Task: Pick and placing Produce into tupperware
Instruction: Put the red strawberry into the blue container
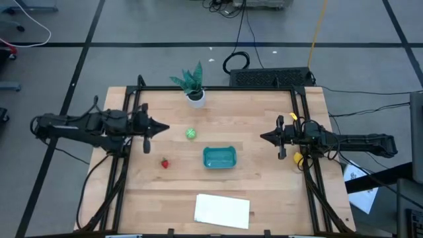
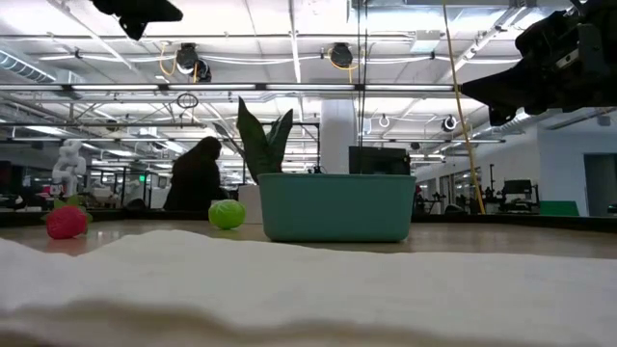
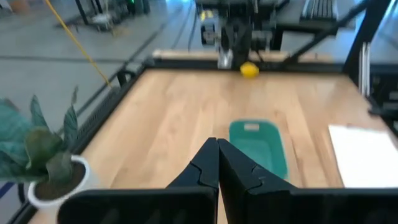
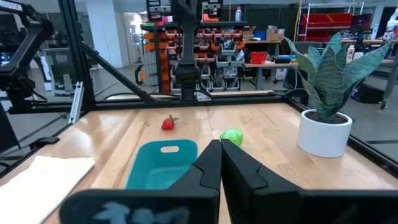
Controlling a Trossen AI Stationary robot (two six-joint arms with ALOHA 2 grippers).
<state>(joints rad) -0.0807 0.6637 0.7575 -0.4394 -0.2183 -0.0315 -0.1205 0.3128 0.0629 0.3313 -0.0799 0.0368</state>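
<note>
The teal tupperware [image 1: 219, 157] rests on its base near the table's middle, with nothing showing in it. A round green piece [image 1: 191, 134] lies to its far left and a red strawberry [image 1: 164, 163] to its left. A yellow lemon [image 1: 297, 159] lies at the right edge, beside the right arm. My left gripper [image 1: 166, 128] hovers shut at the table's left, above the wood. My right gripper [image 1: 263, 137] is shut at the table's right, clear of everything. Both fingertip pairs meet in the left wrist view [image 3: 217, 144] and the right wrist view [image 4: 220, 147].
A potted plant in a white pot [image 1: 194, 94] stands at the far edge. A flat white sheet [image 1: 222, 210] lies near the front edge. A dark metal frame [image 1: 218, 88] borders the table's far side and both flanks.
</note>
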